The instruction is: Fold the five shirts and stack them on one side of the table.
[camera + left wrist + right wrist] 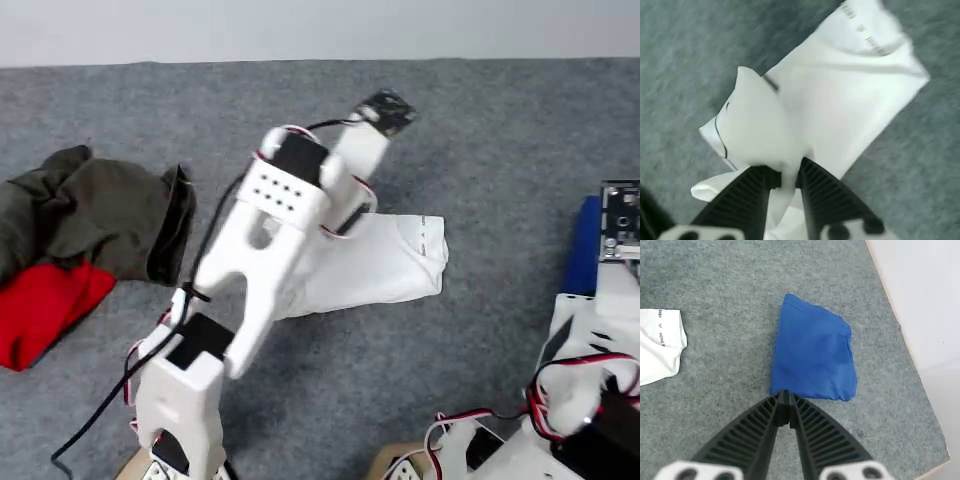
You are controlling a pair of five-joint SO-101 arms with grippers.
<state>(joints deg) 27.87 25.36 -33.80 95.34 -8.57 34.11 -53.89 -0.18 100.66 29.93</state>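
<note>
The left claw (790,172) has its ribbed black jaws pinched on a raised flap of the soft white cotton shirt (850,95), which lies mid-table on the fuzzy grey carpet mat (500,150). I'd say it holds that edge to fold it over. The right claw (784,399), closed on nothing, sits just beside the neatly folded blue shirt (812,355) at the table's right side, probably the stack's start. 2 more lie bunched at the left: a crumpled dark olive shirt (90,210) and a crumpled red shirt (40,305).

Left pincer (788,172) clamped tight, left arm (265,240) outstretched; right pincer (786,397) closed.
</note>
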